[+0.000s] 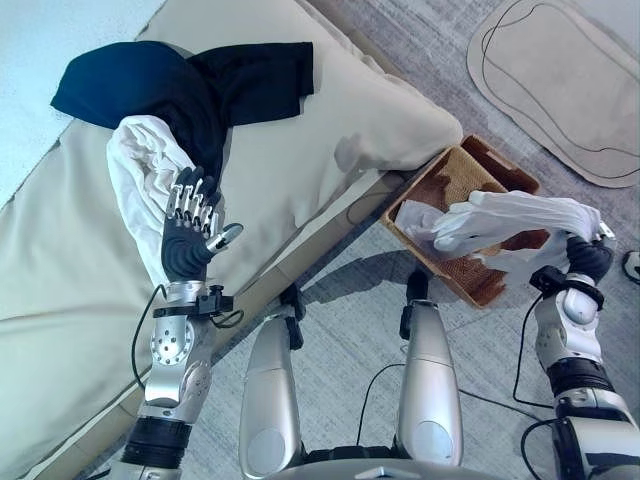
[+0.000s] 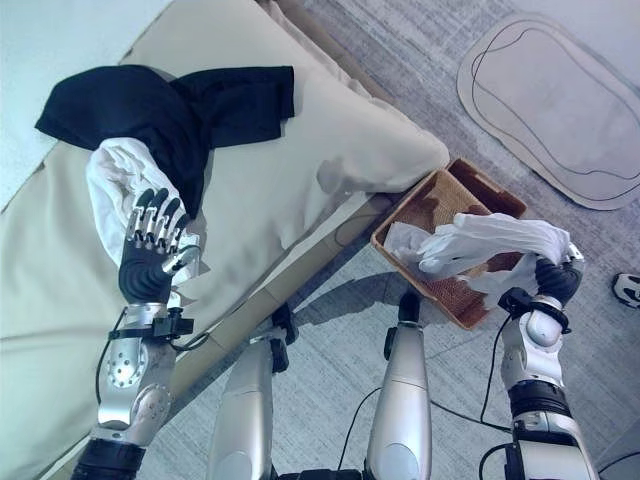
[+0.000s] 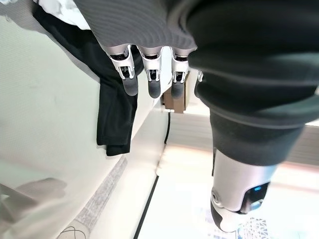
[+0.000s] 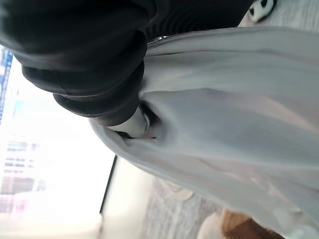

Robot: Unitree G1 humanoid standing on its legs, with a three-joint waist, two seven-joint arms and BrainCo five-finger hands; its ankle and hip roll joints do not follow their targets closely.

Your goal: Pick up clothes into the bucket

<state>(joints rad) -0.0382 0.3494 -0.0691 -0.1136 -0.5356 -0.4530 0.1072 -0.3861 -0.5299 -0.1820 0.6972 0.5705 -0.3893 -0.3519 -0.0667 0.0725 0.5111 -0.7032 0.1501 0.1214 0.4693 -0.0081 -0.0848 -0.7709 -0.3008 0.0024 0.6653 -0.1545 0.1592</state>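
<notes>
One white garment going into the basket, two left on the bed
The right robot hand point(image 1: 588, 252), fingers wrapped in cloth, carries a white garment point(image 1: 510, 220) over the wicker basket point(image 1: 450, 180); the left robot hand point(image 1: 192, 232) hovers with straight, empty fingers by a white garment on the bed point(image 1: 140, 170) and a dark garment point(image 1: 190, 80)

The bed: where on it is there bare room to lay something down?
The bed is bare right of the black garment, and along its near left part below the white garment. Its top left is crowded with both garments, the left hand over them.
</notes>
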